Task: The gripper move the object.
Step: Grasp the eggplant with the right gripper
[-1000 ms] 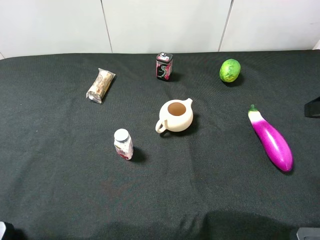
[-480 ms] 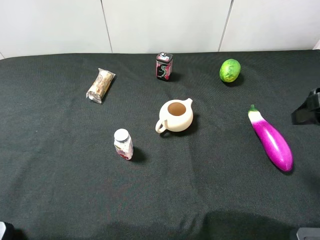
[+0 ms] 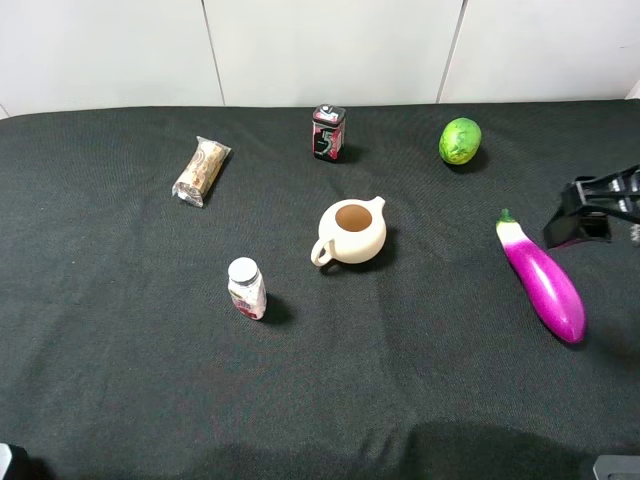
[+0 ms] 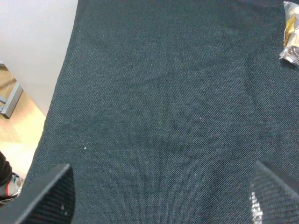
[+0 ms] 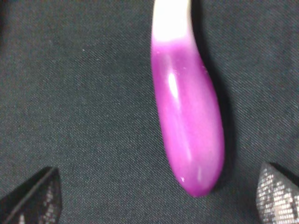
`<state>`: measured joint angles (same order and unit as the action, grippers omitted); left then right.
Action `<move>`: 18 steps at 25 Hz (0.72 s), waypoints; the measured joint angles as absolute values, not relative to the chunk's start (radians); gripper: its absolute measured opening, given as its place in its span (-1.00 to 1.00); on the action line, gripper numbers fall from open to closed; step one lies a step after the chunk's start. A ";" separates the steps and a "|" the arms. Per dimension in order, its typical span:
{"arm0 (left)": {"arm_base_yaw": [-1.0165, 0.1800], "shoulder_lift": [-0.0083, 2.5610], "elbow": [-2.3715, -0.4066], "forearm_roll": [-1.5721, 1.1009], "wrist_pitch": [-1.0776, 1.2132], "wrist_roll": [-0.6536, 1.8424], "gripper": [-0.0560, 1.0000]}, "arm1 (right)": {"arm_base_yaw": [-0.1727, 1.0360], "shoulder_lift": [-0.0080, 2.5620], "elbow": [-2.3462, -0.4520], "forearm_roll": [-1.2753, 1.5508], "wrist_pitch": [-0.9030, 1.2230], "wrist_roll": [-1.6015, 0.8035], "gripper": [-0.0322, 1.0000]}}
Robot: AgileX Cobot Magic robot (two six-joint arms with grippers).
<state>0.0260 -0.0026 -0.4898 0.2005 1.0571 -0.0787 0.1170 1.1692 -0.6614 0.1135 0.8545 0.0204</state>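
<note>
The magenta-purple eggplant (image 3: 543, 279) with a white neck and green stem lies on the black cloth at the right. My right gripper (image 3: 581, 222) hovers just right of its stem end, apart from it. In the right wrist view the eggplant (image 5: 187, 130) lies between and ahead of the two wide-apart fingertips (image 5: 37, 196), so the right gripper (image 5: 155, 199) is open and empty. My left gripper (image 4: 159, 196) is open and empty over bare cloth near the table's left edge; it does not show in the exterior view.
A cream teapot (image 3: 352, 231) stands mid-table. A small white-capped bottle (image 3: 246, 288) is front left of it, a wrapped snack (image 3: 201, 171) back left, a dark tin (image 3: 328, 132) at the back, and a green round fruit (image 3: 460, 141) back right.
My right gripper has come in from the right edge, moving left toward the eggplant's stem end. Nothing on the table has moved.
</note>
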 joint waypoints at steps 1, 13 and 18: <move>0.026 -0.003 -0.490 0.200 1.057 -0.079 0.60 | 0.124 1.185 -0.661 0.112 0.847 0.021 0.29; 0.026 -0.003 -0.490 0.200 1.057 -0.079 0.60 | 0.134 1.304 -0.661 0.102 0.805 0.022 0.29; 0.026 -0.003 -0.490 0.200 1.057 -0.079 0.60 | 0.134 1.344 -0.661 0.099 0.795 0.022 0.29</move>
